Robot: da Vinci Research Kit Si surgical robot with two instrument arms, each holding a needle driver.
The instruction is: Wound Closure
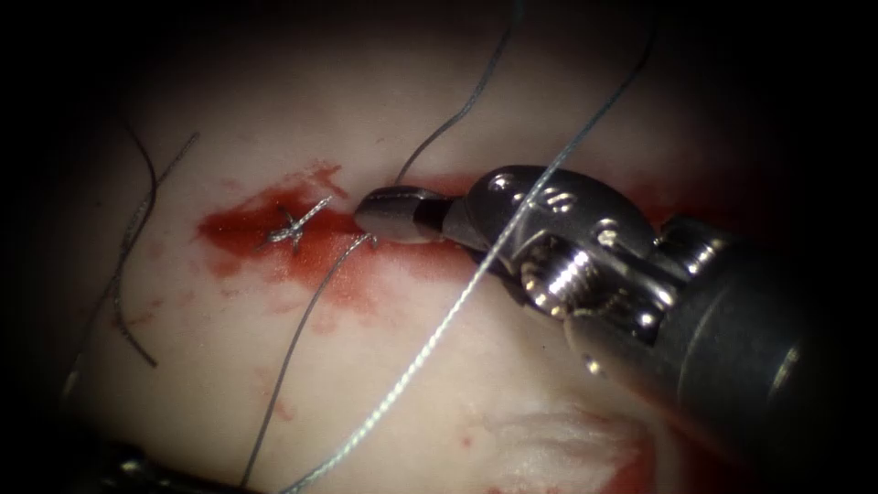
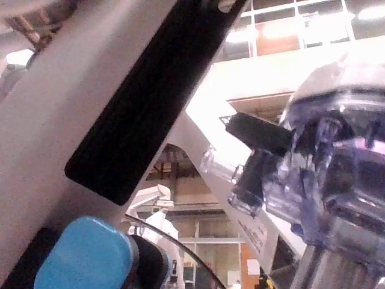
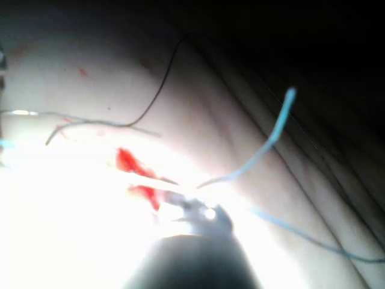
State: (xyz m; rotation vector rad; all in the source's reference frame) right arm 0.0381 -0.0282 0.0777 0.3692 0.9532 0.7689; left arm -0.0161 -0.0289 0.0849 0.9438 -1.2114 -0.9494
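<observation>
My right tool reaches in from the right and lies over the cut in the tissue, its jaws shut but holding no thread. One dark strand runs up from behind the jaws and another runs down toward the front edge. A lighter twisted strand crosses over the tool's wrist. A tied knot with short tails sits on the cut just left of the jaws. In the right wrist view the tool's tip rests beside the red fluid, with thread arching off it.
Red fluid spreads along the cut and under the tool. A loose cut piece of thread lies on the tissue at the left. A pale torn patch shows at the front right.
</observation>
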